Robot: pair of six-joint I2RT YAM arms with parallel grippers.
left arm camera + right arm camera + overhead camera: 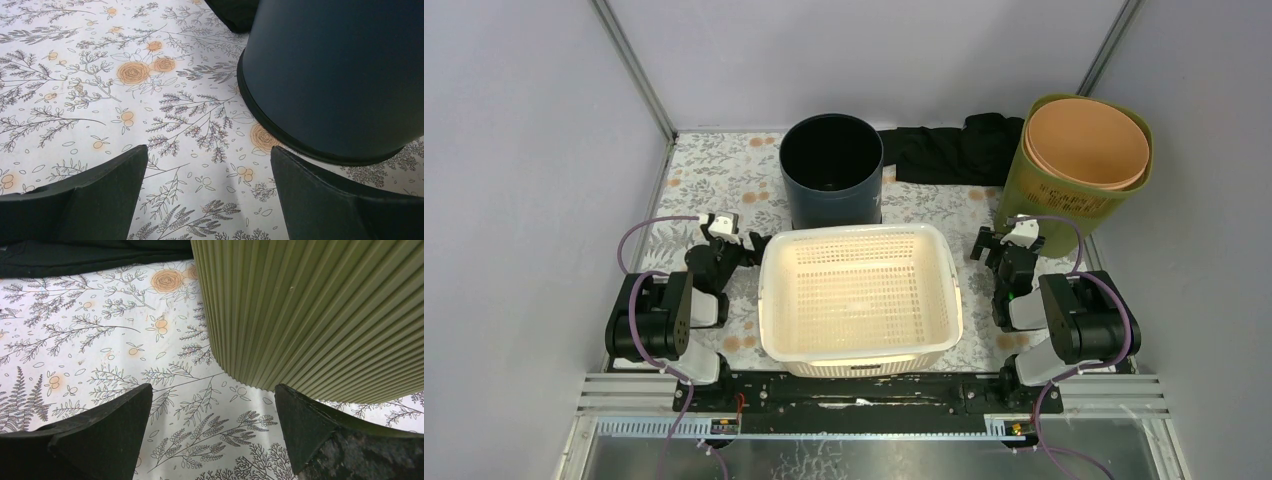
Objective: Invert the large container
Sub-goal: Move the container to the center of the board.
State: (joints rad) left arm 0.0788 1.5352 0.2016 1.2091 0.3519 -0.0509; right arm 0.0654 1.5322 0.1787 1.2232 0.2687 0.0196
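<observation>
**Basket between our two open grippers, one short end toward each arm**

We take the white perforated basket (860, 231) to be the large container. It sits upright, mouth up, at the near middle of the floral table (724, 165), with its long axis running left to right. Our left gripper (742, 243) hangs just beside its far-left corner and our right gripper (986, 246) just beside its far-right corner, so neither arm is clearly nearer. Both have their jaws spread wide and hold nothing. The wrist views show only tablecloth between the fingers, with the dark round bin (340, 75) ahead of the left and the green ribbed bin (320, 310) ahead of the right. We judge that each gripper must turn inward to reach the basket's rim.
</observation>
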